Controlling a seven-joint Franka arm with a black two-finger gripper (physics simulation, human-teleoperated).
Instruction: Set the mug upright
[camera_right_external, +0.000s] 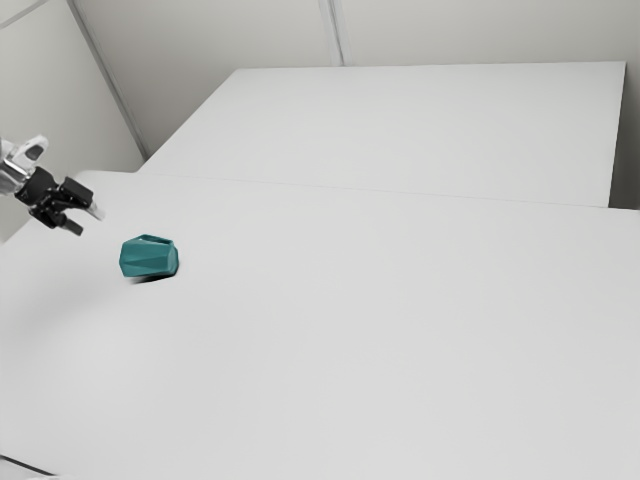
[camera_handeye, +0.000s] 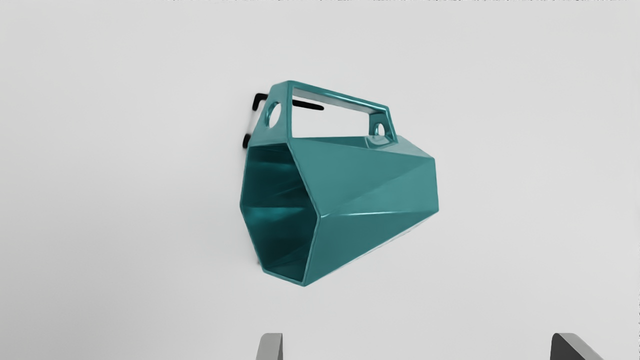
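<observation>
"Where do we find the mug (camera_right_external: 148, 258)?"

"Teal and faceted, it lies on its side on the white desk (camera_right_external: 350, 340), near our claw (camera_right_external: 87, 221) and toward the exterior view's right from it. We look into its open mouth (camera_handeye: 280, 215); the handle (camera_handeye: 340, 94) juts from the side farther from our fingers (camera_handeye: 270, 347)."

"And how does our claw stand?"

"Raised over the desk, its two fingers wide apart, not touching the mug."

A faceted teal mug (camera_handeye: 370, 185) lies on its side on the white worktop (camera_right_external: 350, 330); its angular handle juts out.
</observation>
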